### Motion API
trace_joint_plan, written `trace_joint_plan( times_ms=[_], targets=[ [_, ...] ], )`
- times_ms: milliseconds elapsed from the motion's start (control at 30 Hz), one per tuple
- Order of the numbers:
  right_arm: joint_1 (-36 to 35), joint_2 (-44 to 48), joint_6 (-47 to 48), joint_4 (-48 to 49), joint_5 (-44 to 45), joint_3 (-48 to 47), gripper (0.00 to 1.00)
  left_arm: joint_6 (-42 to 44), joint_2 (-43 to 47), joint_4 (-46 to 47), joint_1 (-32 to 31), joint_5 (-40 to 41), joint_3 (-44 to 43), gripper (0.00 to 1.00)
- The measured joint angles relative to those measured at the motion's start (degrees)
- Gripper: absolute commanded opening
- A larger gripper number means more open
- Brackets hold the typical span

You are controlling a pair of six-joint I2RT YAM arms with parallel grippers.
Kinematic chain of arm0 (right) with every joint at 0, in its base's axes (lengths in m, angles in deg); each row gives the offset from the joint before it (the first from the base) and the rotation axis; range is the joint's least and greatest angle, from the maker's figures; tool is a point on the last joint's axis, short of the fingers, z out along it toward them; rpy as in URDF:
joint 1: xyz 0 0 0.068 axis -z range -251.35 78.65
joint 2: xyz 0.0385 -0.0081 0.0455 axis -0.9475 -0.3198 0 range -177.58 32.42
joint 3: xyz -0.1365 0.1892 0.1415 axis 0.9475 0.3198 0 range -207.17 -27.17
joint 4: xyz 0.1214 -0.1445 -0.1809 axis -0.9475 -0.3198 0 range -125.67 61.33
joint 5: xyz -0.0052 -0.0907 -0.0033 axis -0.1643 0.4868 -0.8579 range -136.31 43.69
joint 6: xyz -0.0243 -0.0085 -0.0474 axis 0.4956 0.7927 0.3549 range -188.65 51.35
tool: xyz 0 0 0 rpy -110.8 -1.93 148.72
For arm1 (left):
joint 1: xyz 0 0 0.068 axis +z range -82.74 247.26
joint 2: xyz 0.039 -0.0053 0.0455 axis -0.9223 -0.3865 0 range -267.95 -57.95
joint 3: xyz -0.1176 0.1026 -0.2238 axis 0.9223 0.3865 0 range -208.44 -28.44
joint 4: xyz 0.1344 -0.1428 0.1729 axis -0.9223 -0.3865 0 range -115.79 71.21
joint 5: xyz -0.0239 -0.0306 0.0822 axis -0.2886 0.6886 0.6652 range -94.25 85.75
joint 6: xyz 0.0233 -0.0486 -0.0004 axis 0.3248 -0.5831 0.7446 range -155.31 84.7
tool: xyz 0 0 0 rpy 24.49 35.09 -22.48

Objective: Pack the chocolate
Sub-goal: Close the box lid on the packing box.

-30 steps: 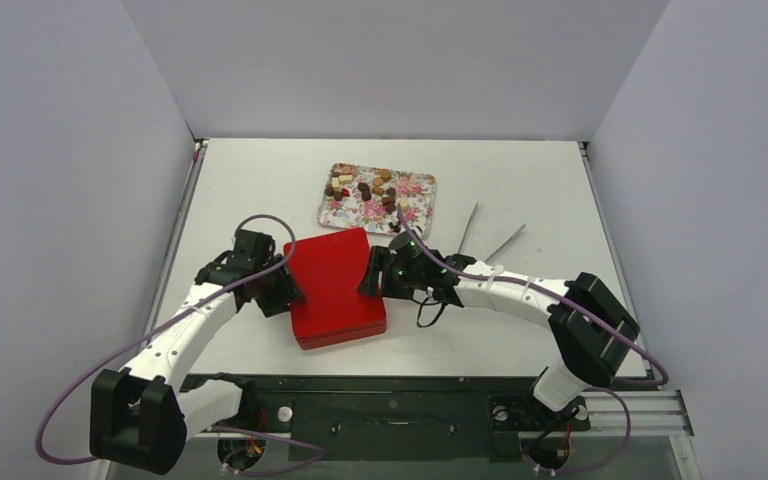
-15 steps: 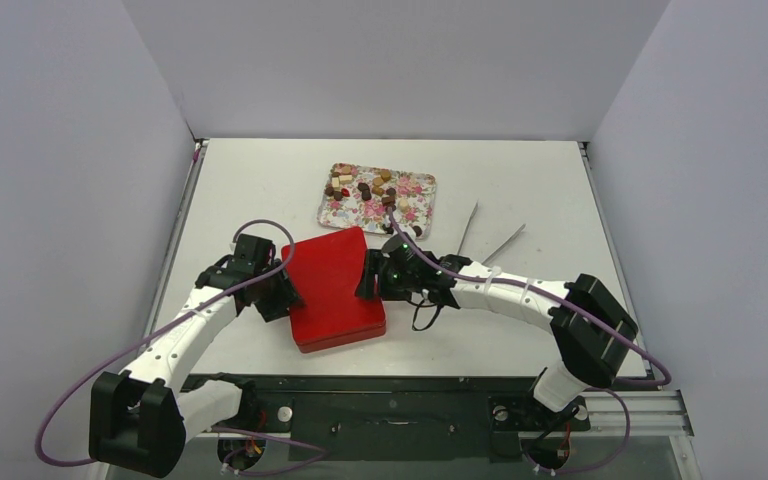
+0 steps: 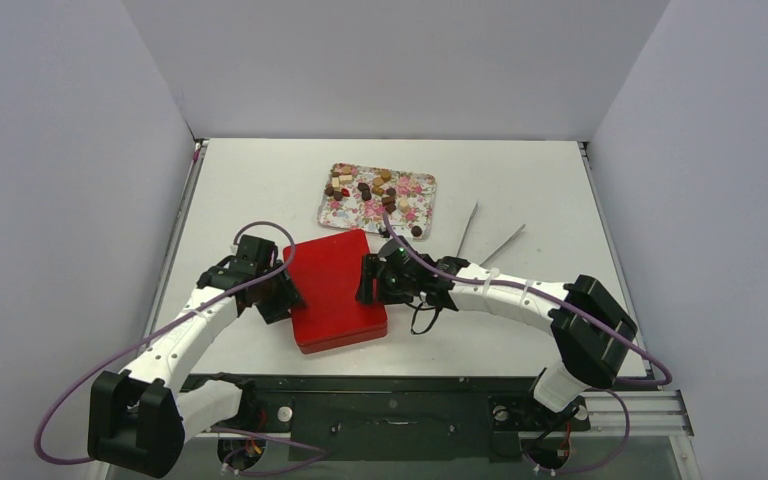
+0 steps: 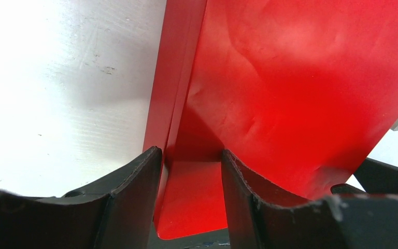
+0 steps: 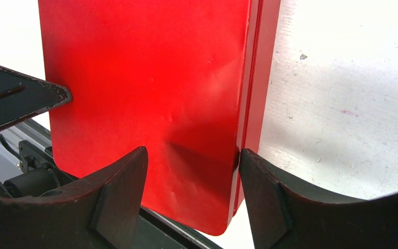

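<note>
Chocolate (image 3: 370,188) is sitting on the flowered tray (image 3: 422,190), far side of the table (image 3: 260,180), just beyond the red box (image 3: 335,288). I'm seeing the left end effector (image 4: 190,151) half open, straddling the box's left edge; can't tell if it's gripping. Right end effector (image 5: 193,151) is standing open astride the right edge.

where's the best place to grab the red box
Probably take the red box by its two long side walls, left gripper from the left, right gripper from the right. It lies flat and closed, too wide for one gripper, and a seam runs along each side.
</note>
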Motion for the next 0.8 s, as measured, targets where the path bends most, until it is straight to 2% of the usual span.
trace_joint_plan(
  times_ms=[433,800],
  targets=[
    [-0.17,0.02,1.55,-0.35,0.35,0.00,0.66,-0.87,0.00,-3.26,-0.24,1.53,-1.40,0.53],
    [-0.17,1.92,1.77,-0.74,0.66,0.00,0.68,0.37,0.00,-4.44,-0.42,1.68,-4.55,0.54]
  ],
)
